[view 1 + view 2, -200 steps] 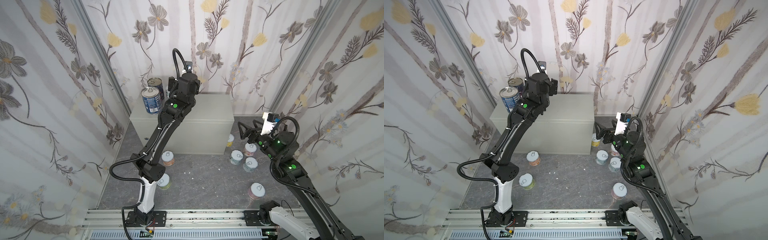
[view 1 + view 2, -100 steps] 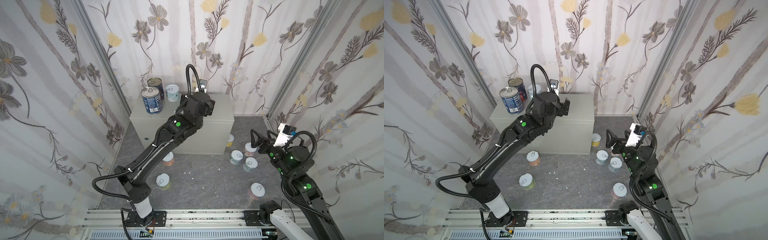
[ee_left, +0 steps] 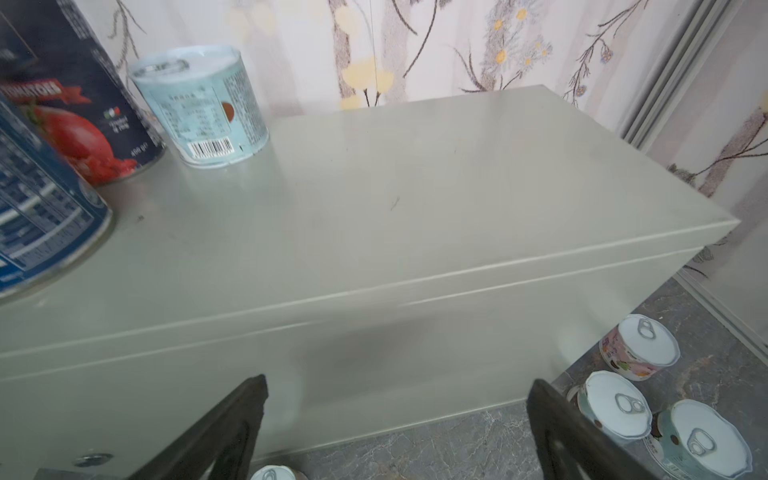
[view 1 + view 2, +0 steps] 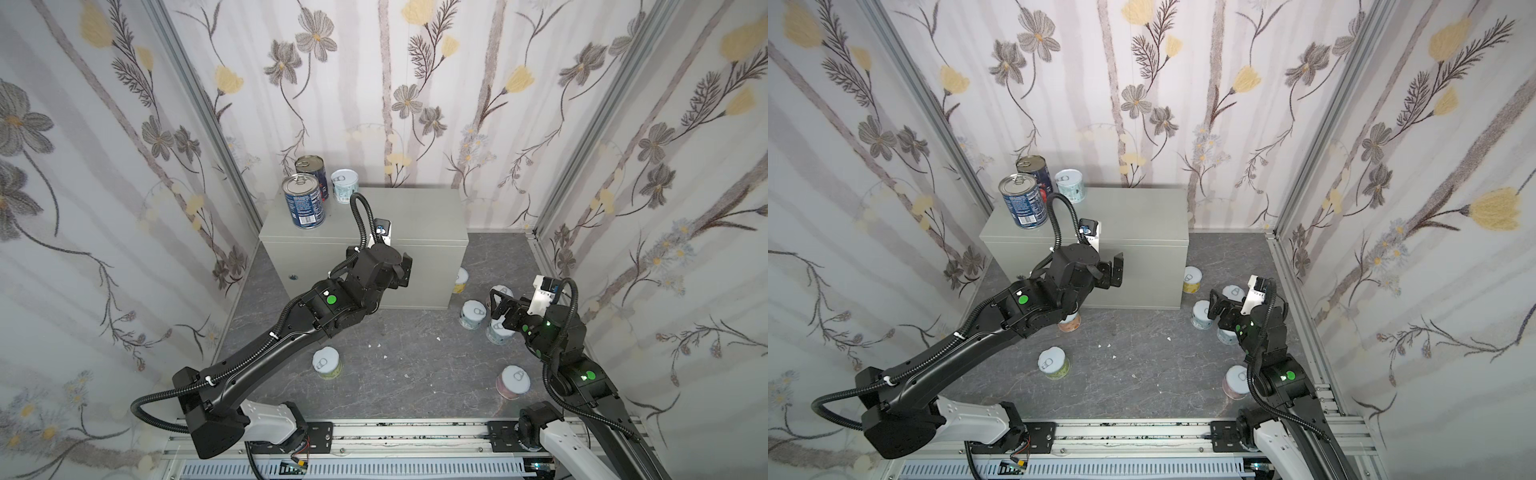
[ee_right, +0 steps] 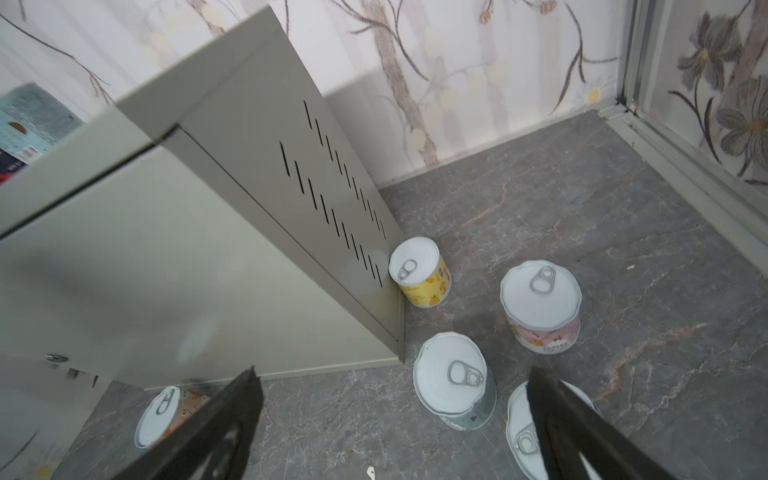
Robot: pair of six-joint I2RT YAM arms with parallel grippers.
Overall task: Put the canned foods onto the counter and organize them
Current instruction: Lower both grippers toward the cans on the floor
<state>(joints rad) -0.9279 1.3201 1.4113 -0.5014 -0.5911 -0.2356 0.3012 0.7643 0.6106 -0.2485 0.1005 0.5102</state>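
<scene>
1. Two arms share the grey floor (image 4: 395, 374), each with its jaws spread wide and nothing between them.
2. The left arm (image 4: 291, 332) stretches from its base at the near left diagonally toward the counter (image 4: 407, 216). The left gripper (image 4: 402, 270) hangs close before the counter's front face, just below the top edge.
3. The right arm (image 4: 557, 345) is folded near the right wall. The right gripper (image 4: 498, 303) points toward the counter's right end, above a cluster of short cans.
4. Three cans stand upright at the counter's far left corner: two tall blue cans (image 4: 303, 203) and a pale-blue can (image 4: 345, 185).
5. Seven short cans stand on the floor:
   - a yellow can (image 4: 460, 281) just beside the counter's right end
   - a pink can (image 5: 540, 307), a teal can (image 4: 473, 313) and a second teal can (image 4: 498, 334) under the right gripper
   - a lilac can (image 4: 513, 380) near the right arm's base
   - a green can (image 4: 327, 363) mid-floor
6. An orange can (image 4: 1069, 324) is half hidden beneath the left arm's forearm, and the right gripper partly covers the pink can in both top views.
</scene>
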